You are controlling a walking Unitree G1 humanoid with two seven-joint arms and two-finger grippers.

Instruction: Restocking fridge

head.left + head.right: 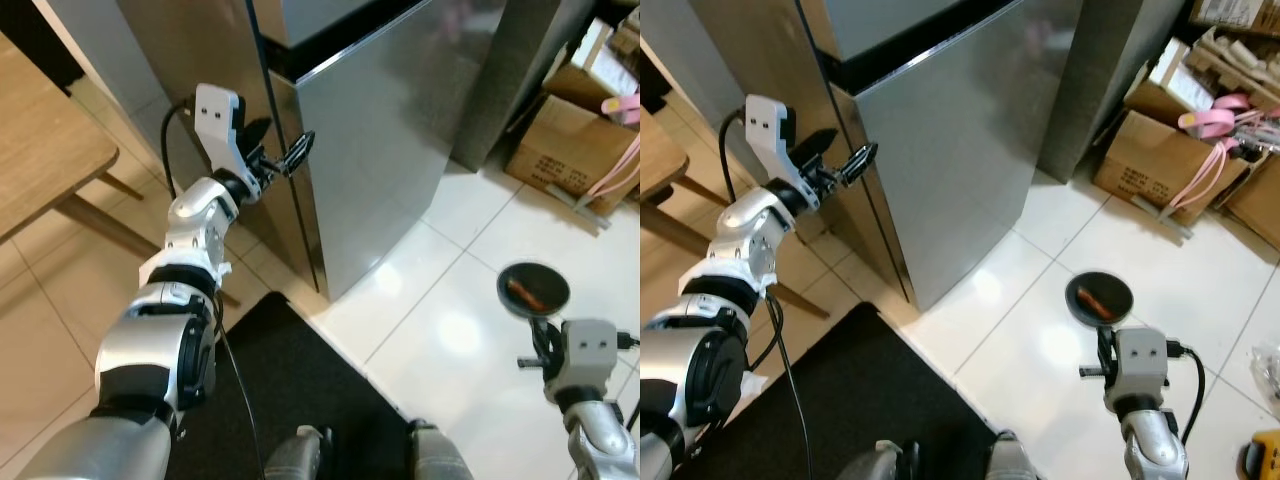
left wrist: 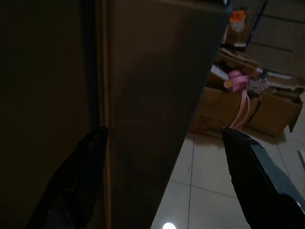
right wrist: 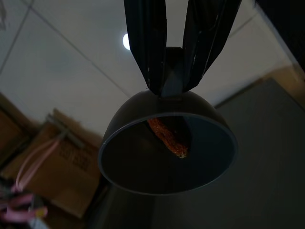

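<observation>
Here, scene: the robot is standing before a closed steel fridge [image 1: 390, 140], a wooden table [image 1: 45, 150] lying off to the fridge's left.
Left gripper [image 1: 285, 158]: reaching for the fridge door's left edge, fingers [image 2: 76, 176] spreading wide to either side of that edge, not yet clamping.
Right gripper [image 3: 174, 83]: pinching the short handle of a dark bowl [image 1: 1099, 297] low to the fridge's right, a reddish piece of food [image 3: 167, 136] lying inside.
Beyond the fridge: cardboard boxes [image 1: 1160, 150] sitting on the white floor.
Step in hand: apparently opening the door.
Next move: likely closing on the edge and pulling, keeping the bowl level.
</observation>
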